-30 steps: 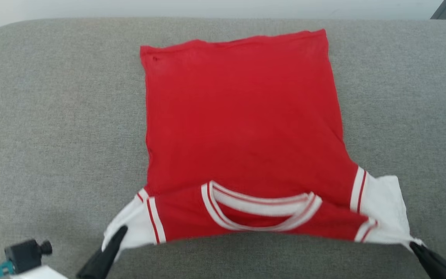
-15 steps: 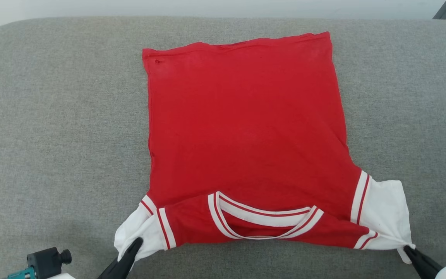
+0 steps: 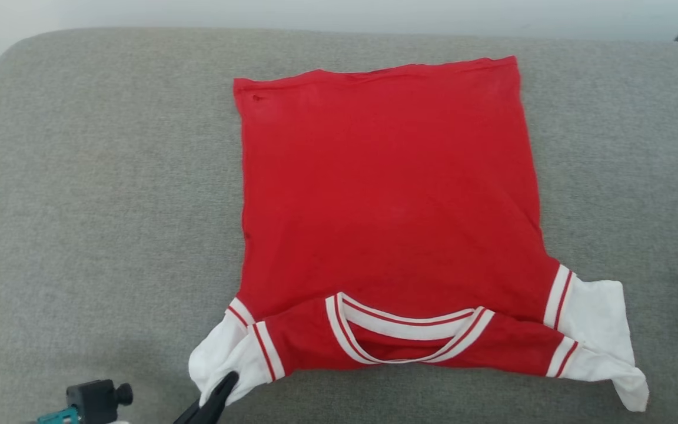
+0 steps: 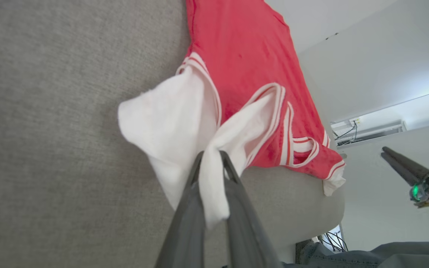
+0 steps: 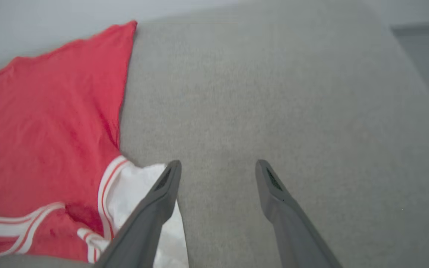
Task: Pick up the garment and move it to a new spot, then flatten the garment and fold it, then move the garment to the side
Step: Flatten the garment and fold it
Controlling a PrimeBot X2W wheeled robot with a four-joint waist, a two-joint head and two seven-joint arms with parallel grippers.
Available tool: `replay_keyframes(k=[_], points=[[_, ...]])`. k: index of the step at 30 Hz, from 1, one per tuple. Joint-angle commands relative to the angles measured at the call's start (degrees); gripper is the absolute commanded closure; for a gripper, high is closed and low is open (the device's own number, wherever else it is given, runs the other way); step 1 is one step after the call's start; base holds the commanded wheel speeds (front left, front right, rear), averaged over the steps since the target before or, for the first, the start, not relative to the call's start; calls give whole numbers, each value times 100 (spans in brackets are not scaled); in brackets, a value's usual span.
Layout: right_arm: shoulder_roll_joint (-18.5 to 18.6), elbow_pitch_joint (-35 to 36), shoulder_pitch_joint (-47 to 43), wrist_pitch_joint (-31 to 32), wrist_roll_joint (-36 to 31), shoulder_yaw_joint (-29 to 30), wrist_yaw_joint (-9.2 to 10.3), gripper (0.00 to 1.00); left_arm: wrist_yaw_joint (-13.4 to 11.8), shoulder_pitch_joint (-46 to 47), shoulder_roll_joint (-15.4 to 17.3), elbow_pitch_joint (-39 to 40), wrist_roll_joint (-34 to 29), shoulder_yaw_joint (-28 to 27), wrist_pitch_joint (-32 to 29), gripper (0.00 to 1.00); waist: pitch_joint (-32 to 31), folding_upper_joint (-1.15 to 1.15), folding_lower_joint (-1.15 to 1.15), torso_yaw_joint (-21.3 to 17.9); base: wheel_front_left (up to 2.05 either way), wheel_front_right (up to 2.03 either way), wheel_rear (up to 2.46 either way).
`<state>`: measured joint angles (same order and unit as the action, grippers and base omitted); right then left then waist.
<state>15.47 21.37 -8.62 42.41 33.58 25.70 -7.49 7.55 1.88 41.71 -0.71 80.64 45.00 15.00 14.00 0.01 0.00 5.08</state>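
The garment [image 3: 389, 200], a red shirt with white sleeves and a striped collar, lies spread on the grey cushion [image 3: 92, 206] with its plain red back up and its collar toward me. My left gripper [image 3: 227, 383] is shut on the white left sleeve [image 4: 214, 178], which bunches between its fingers. My right gripper [image 5: 216, 167] stands open over bare cushion, just right of the white right sleeve [image 5: 140, 186]. That sleeve [image 3: 601, 330] lies loose on the cushion. The left wrist view also catches the right gripper [image 4: 400, 163] off beyond the cushion's edge.
The cushion runs on below the collar. A black knob on a teal mount [image 3: 95, 400] sits at the lower left. Pale wall [image 3: 339, 12] lies behind the cushion. Wide bare fabric stretches on both sides of the shirt.
My right gripper has opened, let go of the right sleeve and left the head view; the sleeve now lies slack. The left gripper keeps its hold. The camera has shifted a little.
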Motion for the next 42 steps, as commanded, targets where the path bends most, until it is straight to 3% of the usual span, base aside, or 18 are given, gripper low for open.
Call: replay_keyframes(k=[1,5,12,20,27,40,42], points=[[87,0,408,12,-3,136,0,0,-13,137,-21,-4,-126,82,22,100,26,-1,0,103,0,0,0],[227,-424,1523,92,-140,-15,0,0,-13,389,-110,-50,-195,304,16,100,142,-1,0,301,0,0,0],[469,-1887,3809,503,-687,-1144,0,0,-13,1059,-213,4,-320,759,17,100,602,-1,0,690,0,0,0],[1124,-3625,5526,1005,-1550,-2214,0,0,-13,1788,-310,167,-321,1217,17,100,1038,-1,0,1254,0,0,0],[1185,-4729,6392,1205,-1930,-2443,0,0,-13,2162,-378,299,-413,1412,17,100,1396,-1,0,1557,0,0,0],[996,-5704,7135,1668,-2848,-2306,1,0,-13,2515,-468,466,-542,1556,17,100,1754,-1,0,1691,0,0,0],[928,-5763,7124,1675,-2849,-2289,1,57,-13,2526,-480,466,-533,1560,17,100,1760,-1,0,1681,0,0,0]])
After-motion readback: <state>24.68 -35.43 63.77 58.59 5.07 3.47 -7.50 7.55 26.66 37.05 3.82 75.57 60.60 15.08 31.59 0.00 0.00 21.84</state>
